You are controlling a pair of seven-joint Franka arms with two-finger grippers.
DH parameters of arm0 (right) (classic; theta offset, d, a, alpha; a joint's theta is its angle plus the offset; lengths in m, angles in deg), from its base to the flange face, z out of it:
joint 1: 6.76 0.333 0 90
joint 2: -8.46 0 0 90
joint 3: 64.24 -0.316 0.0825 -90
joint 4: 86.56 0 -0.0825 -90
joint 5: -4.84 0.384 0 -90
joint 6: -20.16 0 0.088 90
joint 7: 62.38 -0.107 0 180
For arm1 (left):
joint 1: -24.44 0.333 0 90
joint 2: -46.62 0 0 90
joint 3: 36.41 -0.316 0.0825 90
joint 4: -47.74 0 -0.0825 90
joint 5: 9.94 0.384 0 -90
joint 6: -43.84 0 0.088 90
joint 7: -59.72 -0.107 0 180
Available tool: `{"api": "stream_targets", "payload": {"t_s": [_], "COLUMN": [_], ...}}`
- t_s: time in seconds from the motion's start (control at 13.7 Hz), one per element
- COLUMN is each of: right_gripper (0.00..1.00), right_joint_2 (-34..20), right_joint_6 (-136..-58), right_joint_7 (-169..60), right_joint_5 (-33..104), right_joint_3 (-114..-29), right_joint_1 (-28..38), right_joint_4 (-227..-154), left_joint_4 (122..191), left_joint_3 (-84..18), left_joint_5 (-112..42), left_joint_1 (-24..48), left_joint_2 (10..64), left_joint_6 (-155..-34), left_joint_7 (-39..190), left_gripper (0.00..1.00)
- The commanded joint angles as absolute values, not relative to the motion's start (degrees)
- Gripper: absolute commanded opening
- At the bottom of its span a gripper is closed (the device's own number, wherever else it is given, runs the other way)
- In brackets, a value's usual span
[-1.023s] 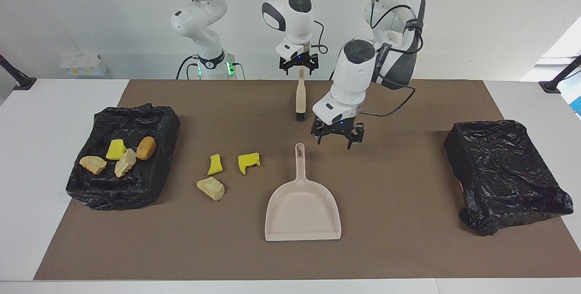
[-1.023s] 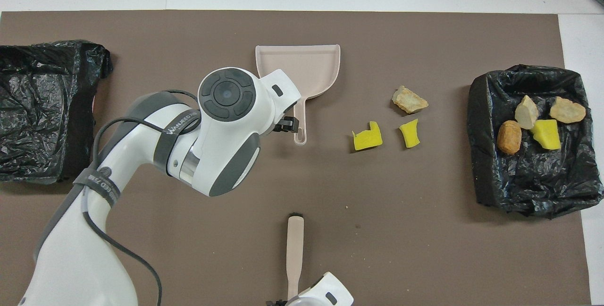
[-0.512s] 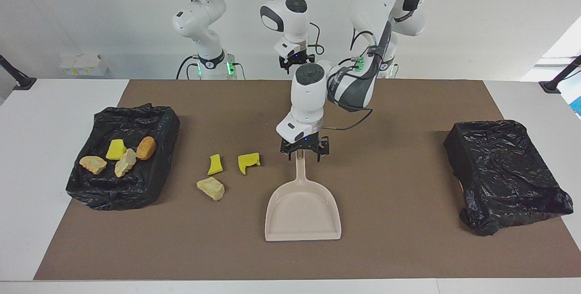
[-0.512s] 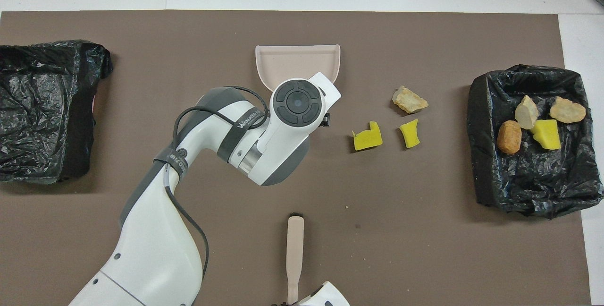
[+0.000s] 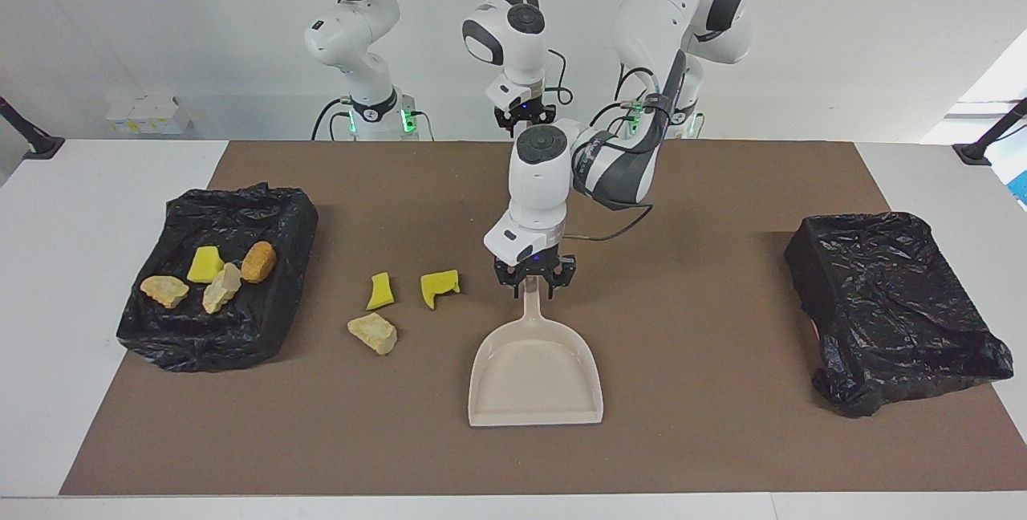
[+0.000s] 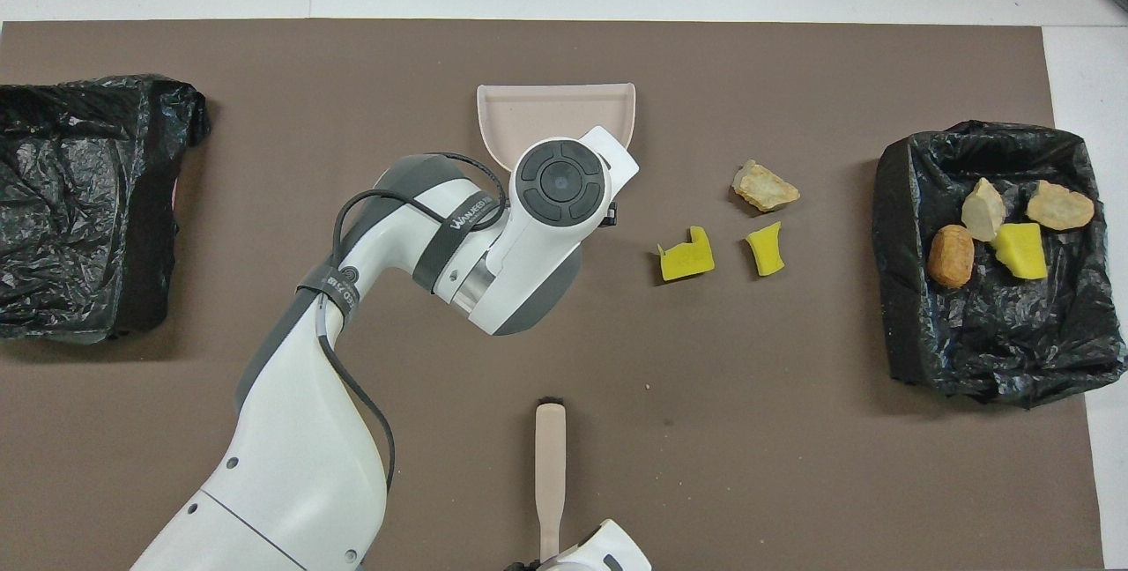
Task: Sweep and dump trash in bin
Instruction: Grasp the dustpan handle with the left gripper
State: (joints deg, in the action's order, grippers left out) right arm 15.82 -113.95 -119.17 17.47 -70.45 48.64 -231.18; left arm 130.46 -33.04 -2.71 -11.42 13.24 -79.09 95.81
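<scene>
A beige dustpan [image 5: 535, 379] [image 6: 555, 113] lies mid-mat, handle toward the robots. My left gripper [image 5: 535, 286] is down on that handle and closing on it. Three pieces of trash lie beside the pan toward the right arm's end: two yellow sponge bits [image 5: 379, 292] [image 5: 439, 286] [image 6: 686, 259] and a beige lump [image 5: 373, 333] [image 6: 765, 187]. Several more pieces sit in the black-lined bin [image 5: 241, 215] [image 6: 969, 351] at that end. The brush [image 6: 551, 465] lies nearer to the robots than the pan. My right gripper [image 5: 525, 123] [image 6: 573, 558] is at its handle end; the left arm hides the brush in the facing view.
A second black-lined bin [image 5: 891, 303] [image 6: 79, 201] stands at the left arm's end of the brown mat. The left arm's elbow hangs over the mat between the brush and the dustpan.
The left gripper swung over from beside the dustpan, came down on the handle and is closing on it. The right gripper has stayed at the brush handle's end.
</scene>
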Motion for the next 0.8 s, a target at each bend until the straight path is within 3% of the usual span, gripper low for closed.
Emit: {"api": "stream_targets", "payload": {"t_s": [0.0,0.07,0.22,0.44,0.66,0.73], "right_gripper": [0.59,0.59,0.59,0.49,0.00,0.00], "right_joint_2": [15.58,15.58,15.75,16.46,17.59,19.17], "right_joint_6": [-114.84,-114.67,-114.05,-113.18,-111.16,-107.32], "right_joint_7": [-118.90,-118.81,-118.72,-118.55,-119.85,-120.04], "right_joint_5": [18.82,18.82,18.82,18.82,18.91,19.43], "right_joint_3": [-70.22,-70.13,-70.13,-70.13,-69.96,-69.35], "right_joint_1": [48.88,48.87,48.79,48.35,48.09,47.30], "right_joint_4": [-230.62,-230.36,-229.91,-229.83,-229.22,-228.69], "left_joint_4": [129.74,129.74,129.74,131.06,134.13,135.36], "left_joint_3": [-33.51,-33.51,-33.51,-33.51,-33.59,-33.59], "left_joint_5": [-2.12,-2.12,-2.03,-1.77,-1.95,-1.95], "left_joint_1": [-12.12,-12.21,-11.86,-11.42,-9.67,-9.05], "left_joint_2": [13.31,13.31,13.57,16.81,21.47,22.70], "left_joint_6": [-78.16,-77.98,-77.54,-73.60,-68.68,-67.18], "left_joint_7": [96.46,96.46,95.94,89.38,74.80,69.62], "left_gripper": [0.24,0.24,0.12,0.00,0.00,0.00]}}
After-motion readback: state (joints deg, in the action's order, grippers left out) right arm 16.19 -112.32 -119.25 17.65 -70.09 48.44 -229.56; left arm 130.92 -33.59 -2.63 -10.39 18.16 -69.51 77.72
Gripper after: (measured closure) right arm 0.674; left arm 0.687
